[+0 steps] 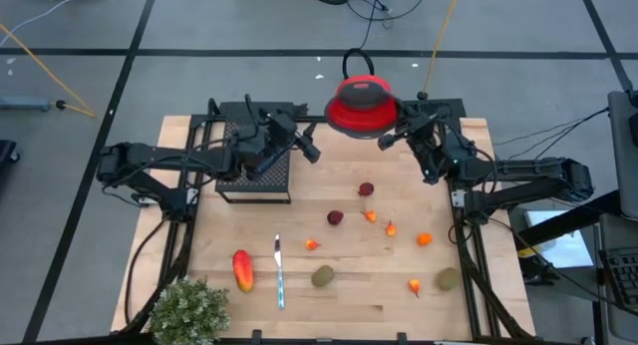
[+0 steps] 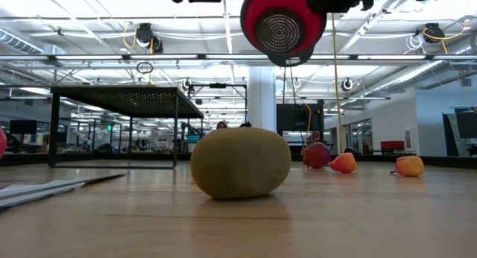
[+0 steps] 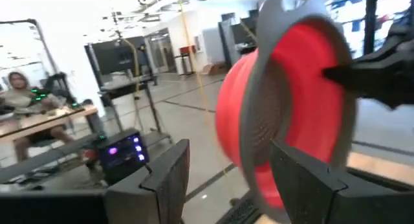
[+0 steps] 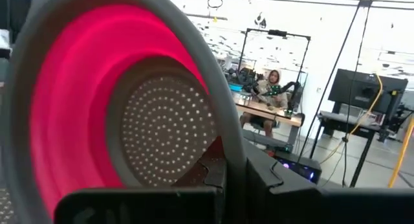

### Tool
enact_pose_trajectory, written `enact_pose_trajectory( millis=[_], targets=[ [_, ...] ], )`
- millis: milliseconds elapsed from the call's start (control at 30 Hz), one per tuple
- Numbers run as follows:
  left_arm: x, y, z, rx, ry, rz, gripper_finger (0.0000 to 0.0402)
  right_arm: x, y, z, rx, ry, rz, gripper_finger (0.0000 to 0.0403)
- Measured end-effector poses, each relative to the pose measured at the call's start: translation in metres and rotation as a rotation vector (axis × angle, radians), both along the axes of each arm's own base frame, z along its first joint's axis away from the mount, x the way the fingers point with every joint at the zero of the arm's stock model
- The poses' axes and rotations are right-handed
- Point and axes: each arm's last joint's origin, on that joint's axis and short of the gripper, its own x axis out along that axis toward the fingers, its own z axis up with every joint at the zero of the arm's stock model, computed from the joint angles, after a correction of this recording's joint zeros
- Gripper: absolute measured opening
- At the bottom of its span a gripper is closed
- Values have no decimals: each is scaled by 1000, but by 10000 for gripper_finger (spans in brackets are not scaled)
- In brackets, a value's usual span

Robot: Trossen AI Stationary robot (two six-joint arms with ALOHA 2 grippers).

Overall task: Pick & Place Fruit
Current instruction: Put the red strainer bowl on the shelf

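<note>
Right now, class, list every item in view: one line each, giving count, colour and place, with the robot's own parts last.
Colander: one, red with grey rim, held above the table's far edge.
Wire rack: one, black, far left.
Elongated fruit: one, red-orange, near left.
Knife: one, silver, beside it.
Kiwis: two, brown-green, near edge.
Dark red balls: two, centre.
Orange bits: five, scattered centre-right.
Plant: one, green, near-left corner.
Left gripper: open, beside colander.
Right gripper: shut on colander's rim.

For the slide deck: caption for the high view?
Right gripper holds a red colander aloft; fruit waits scattered.
</note>
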Motion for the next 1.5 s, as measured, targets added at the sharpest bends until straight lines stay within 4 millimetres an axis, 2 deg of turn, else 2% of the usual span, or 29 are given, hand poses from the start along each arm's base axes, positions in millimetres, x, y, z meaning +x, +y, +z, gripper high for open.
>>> enact_pose_trajectory(
  millis=[167, 300, 467, 733, 833, 1033, 1067, 1267, 1500],
  targets=[
    [5, 3, -3, -44, -48, -110, 212, 1, 0, 1, 0, -31, 12, 7],
    [13, 10, -12, -66, -56, -128, 212, 3, 1, 1, 16, -95, 100, 7],
    [18, 15, -19, -72, -36, -96, 212, 7, 3, -2, 27, -93, 131, 7],
    [16, 16, -19, -98, -62, -37, 206, 9, 7, -2, 27, -96, 150, 7],
    [17, 16, -20, -108, -68, -37, 169, 8, 7, -2, 26, -98, 148, 8],
    [18, 13, -20, -110, -68, -77, 28, 9, 7, -2, 25, -96, 153, 19],
    [18, 14, -19, -111, -74, -84, 17, 9, 7, -2, 25, -95, 155, 19],
    [16, 17, -19, -115, -79, -59, 10, 10, 9, -1, 3, -94, 238, 25],
    [14, 21, -18, -112, -73, -18, 5, 13, 9, -9, 20, -3, 256, 79]
  ],
)
